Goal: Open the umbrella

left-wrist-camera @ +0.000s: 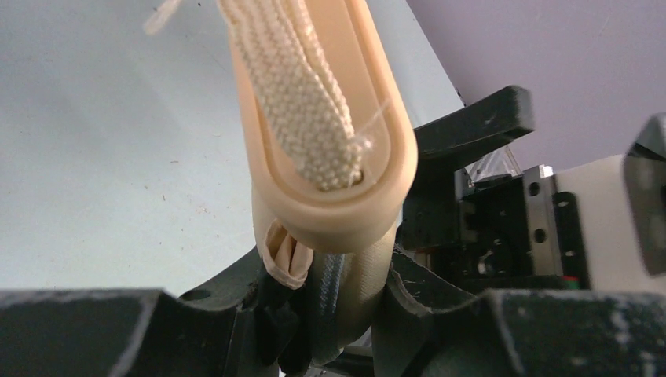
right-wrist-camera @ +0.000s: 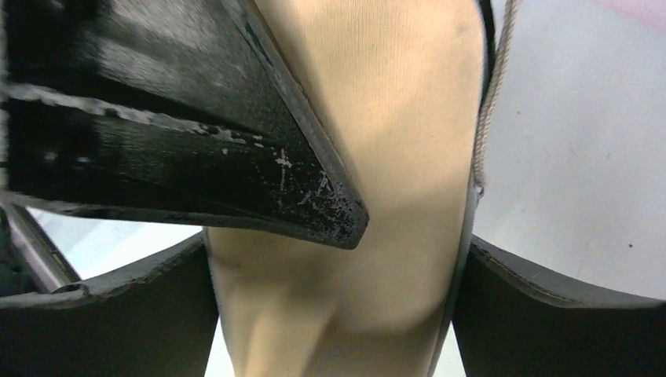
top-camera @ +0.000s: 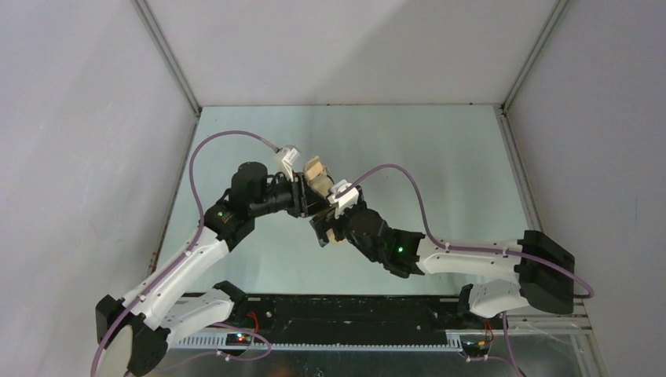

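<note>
The folded tan-beige fabric umbrella (top-camera: 318, 171) is clamped in the left gripper's (left-wrist-camera: 342, 314) jaws just below its stubby beige handle (left-wrist-camera: 334, 208), and its fabric body is clamped in the right gripper's (right-wrist-camera: 338, 322) jaws.

The tan-beige fabric folding umbrella (right-wrist-camera: 393, 118) is plain and unpatterned. Its stubby moulded plastic handle (left-wrist-camera: 330, 212) is finished in a lighter peach-beige. The woven handle strap (left-wrist-camera: 302, 86) is cream, with a fine beaded weave pattern. The left gripper (left-wrist-camera: 330, 322) and the right gripper (right-wrist-camera: 338, 330) are matt black, with whitish scuff marks along the finger edges. The moulded arm links (top-camera: 463, 255) are white with black joints, and thin lilac cables (top-camera: 236, 133) are fitted. A green indicator light (top-camera: 400, 250) is lit. The flat worktop (top-camera: 440, 157) is pale grey-green.
</note>
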